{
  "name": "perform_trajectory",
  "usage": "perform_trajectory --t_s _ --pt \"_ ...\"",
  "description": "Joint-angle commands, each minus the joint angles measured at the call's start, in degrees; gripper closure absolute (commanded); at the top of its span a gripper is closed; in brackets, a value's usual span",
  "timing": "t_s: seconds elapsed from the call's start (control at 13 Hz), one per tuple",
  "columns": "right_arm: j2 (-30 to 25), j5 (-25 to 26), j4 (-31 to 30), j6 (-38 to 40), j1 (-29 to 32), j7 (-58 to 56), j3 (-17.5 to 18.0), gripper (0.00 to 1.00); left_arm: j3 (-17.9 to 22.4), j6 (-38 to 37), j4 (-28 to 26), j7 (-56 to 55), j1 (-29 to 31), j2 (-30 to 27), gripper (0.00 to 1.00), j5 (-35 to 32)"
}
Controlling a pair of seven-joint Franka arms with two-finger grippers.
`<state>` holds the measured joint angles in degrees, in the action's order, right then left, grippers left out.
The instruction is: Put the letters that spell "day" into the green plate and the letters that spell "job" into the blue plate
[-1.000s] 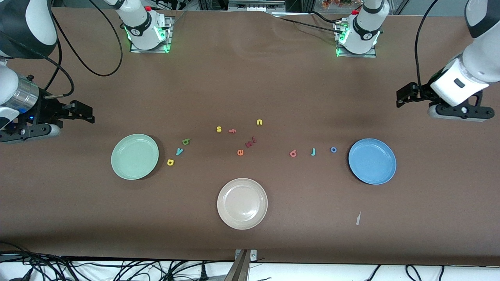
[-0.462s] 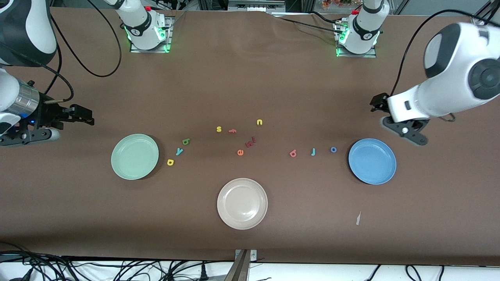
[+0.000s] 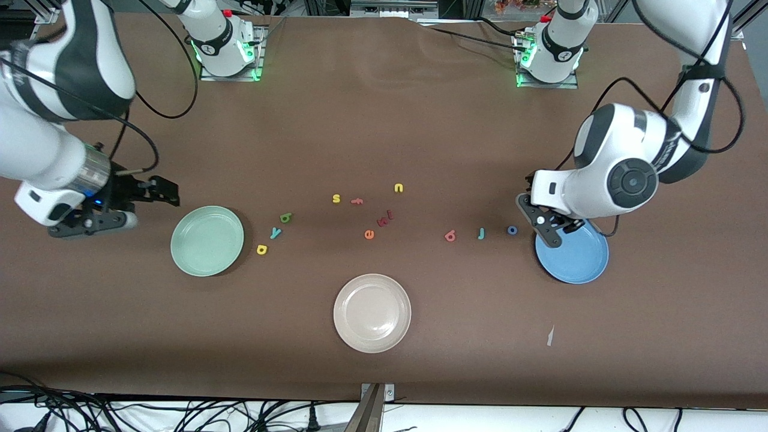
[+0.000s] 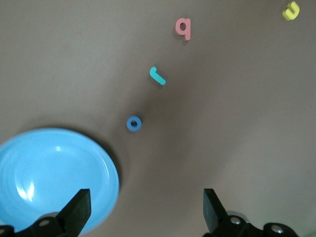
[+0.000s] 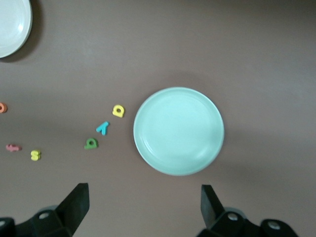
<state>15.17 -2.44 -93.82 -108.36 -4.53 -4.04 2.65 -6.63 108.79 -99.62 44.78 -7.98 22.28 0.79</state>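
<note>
Right gripper (image 3: 157, 191) hangs over the bare brown surface (image 3: 384, 120) at the right arm's end, at about 10 o'clock from the green plate (image 3: 207, 240); fingers spread wide, holding nothing.

Green plate lies flat, nothing in it. Just beside its rim, toward table centre, a short slanted row: yellow a (image 3: 261, 249) nearest the front camera, teal y (image 3: 275, 233) at about 1 o'clock from it, dark green d (image 3: 286, 218) at 1 o'clock again. All three lie on the surface, apart from the plate and from each other. Nothing lies between them and the plate.

Mid-table clutter: yellow s (image 3: 336, 198), orange f (image 3: 356, 201), yellow u (image 3: 398, 188), dark red pieces (image 3: 384, 219) too small to read, orange e (image 3: 369, 234). Beige plate (image 3: 372, 312) sits nearer the front camera, at 6 o'clock from the e.

Toward the left arm's end, a row: salmon b (image 3: 450, 236), teal j (image 3: 480, 233), blue o (image 3: 512, 230), each separate. The o lies near the blue plate (image 3: 573, 258) rim without touching.

Left gripper (image 3: 543, 223) hangs over the blue plate's rim on the side toward the o; fingers wide apart, holding nothing. The left arm's wrist covers part of the plate in the front view.

A small pale scrap (image 3: 549, 336) lies at 6 o'clock from the blue plate.
</note>
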Motion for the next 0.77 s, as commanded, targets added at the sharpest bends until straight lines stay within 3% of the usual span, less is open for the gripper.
perform_trajectory --t_s 0.0,0.23,0.46,0.69 --pt "4.5 0.86 -1.71 -7.54 0.83 0.96 2.79 0.0 0.22 12.26 -6.79 12.05 0.25 0.82 0.0 -0.53" --pt "10.48 1.38 -1.63 -14.67 0.66 0.78 3.59 0.0 0.22 25.82 -14.1 16.48 0.07 2.49 0.0 -0.53" --pt "16.19 2.7 0.38 -20.12 -2.32 0.87 3.59 0.0 0.3 32.86 -18.58 18.67 0.07 3.64 0.0 -0.62" --pt "20.42 3.14 3.56 -20.4 -5.66 2.45 3.59 0.0 0.3 37.71 -20.53 18.68 -1.34 5.04 0.0 -3.41"
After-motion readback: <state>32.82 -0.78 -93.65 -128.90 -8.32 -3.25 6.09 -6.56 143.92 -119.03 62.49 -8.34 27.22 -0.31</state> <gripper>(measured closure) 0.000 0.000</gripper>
